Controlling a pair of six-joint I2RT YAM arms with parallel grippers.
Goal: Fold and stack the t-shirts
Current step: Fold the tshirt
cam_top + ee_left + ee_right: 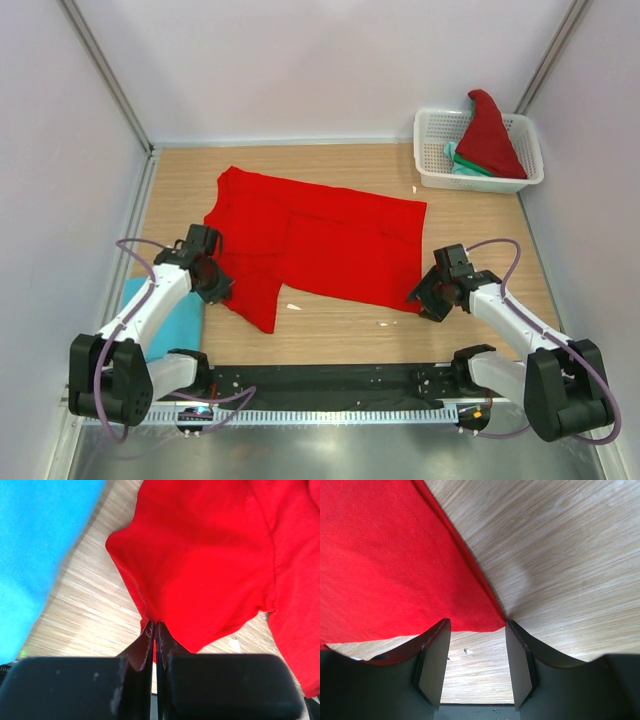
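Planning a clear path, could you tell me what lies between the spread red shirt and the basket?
Between spread shirt and basket, bare table save one small white speck; the top view shows this.

Wood tabletop (480, 215): red shirt (330, 240) spread between left hand (214, 285) and right hand (428, 299). blue shirt (175, 320) just outside left hand. basket (478, 183) well beyond right hand. Tiny white scraps (293, 306) between hands.
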